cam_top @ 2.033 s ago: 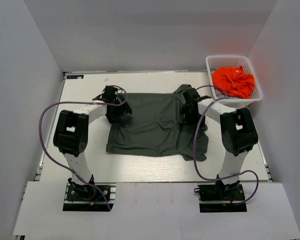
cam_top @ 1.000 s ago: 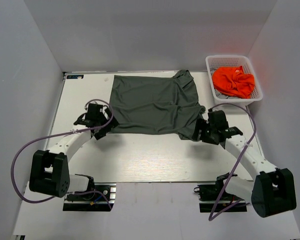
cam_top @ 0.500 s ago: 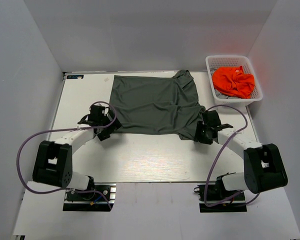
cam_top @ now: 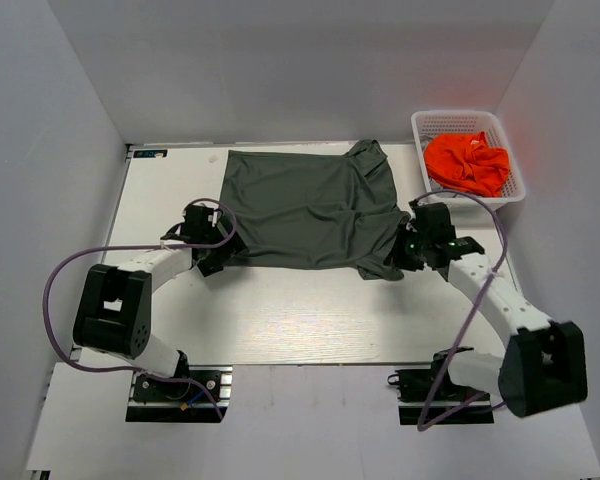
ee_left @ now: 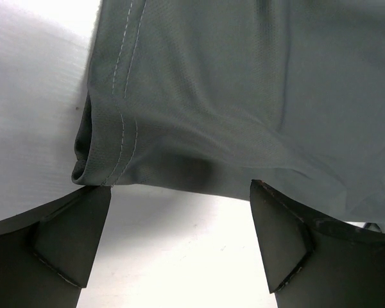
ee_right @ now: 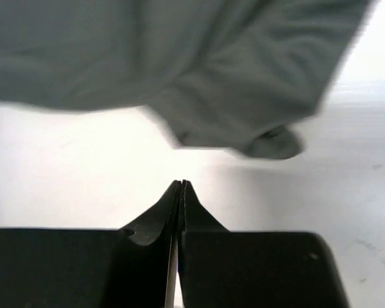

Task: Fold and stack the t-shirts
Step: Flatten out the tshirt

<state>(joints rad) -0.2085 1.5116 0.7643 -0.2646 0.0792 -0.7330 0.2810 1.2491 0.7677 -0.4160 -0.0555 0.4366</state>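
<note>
A dark olive-grey t-shirt [cam_top: 310, 205] lies spread flat at the back middle of the table, with its right sleeve rumpled. My left gripper [cam_top: 215, 258] is open at the shirt's near left corner. In the left wrist view that hemmed corner [ee_left: 109, 160] lies just ahead of the left gripper [ee_left: 178, 192], with bare table between the fingers. My right gripper [cam_top: 408, 252] is shut and holds nothing, by the rumpled right sleeve. In the right wrist view the right gripper [ee_right: 181, 184] sits a little short of the sleeve edge [ee_right: 269, 142]. An orange t-shirt [cam_top: 467, 163] lies bunched in the basket.
A white lattice basket [cam_top: 421, 128] stands at the back right corner, touching the right wall. Grey walls enclose the table on three sides. Purple cables loop beside both arms. White table surface [cam_top: 300, 310] stretches between the shirt and the arm bases.
The right gripper has closed on nothing and lifted, its elbow swinging out. The left gripper edged right to the shirt's corner. The shirt has not moved.
</note>
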